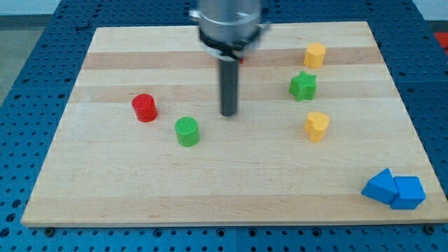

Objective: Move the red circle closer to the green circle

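My tip (229, 114), the lower end of the straight dark rod, is resting on the pale wooden desk (140, 189) a little above the middle of the view. There is no hand on this arm, only the rod, so nothing is being gripped and there is no open or closed state to tell. The tip is sitting up and to the right of the green ribbed circle block (187, 131), near it but clearly apart from it, with bare wood showing between them.

The red ribbed circle block (145, 108) is standing to the view's left of the green circle and slightly higher, near it but not touching; a strip of desk is showing between the two. The tip is lying well to the right of the red circle, with the green circle sitting lower and roughly between them.

On the view's right, a green star-shaped block (303, 85) is standing apart from the tip. Above it, near the top edge of the desk, a yellow block with angled sides (314, 54) is sitting alone, and below the star a yellow heart-shaped block is standing by itself. In the bottom right corner, two blue blocks (393, 190) are lying pressed against each other, their exact shapes being hard to make out
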Motion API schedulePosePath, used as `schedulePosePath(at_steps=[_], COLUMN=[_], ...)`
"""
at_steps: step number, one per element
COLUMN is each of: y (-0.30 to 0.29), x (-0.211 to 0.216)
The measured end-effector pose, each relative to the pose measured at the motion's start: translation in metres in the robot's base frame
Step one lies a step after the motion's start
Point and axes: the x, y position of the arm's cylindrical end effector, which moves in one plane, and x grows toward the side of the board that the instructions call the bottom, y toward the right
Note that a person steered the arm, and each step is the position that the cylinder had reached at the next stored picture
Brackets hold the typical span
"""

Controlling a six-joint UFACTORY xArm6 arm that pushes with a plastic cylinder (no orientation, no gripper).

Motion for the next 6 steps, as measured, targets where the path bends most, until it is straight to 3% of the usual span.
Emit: schedulePosePath(at_steps=[1, 3, 6], y=[-0.073, -0.159, -0.149], x=[-0.025, -0.002, 0.063])
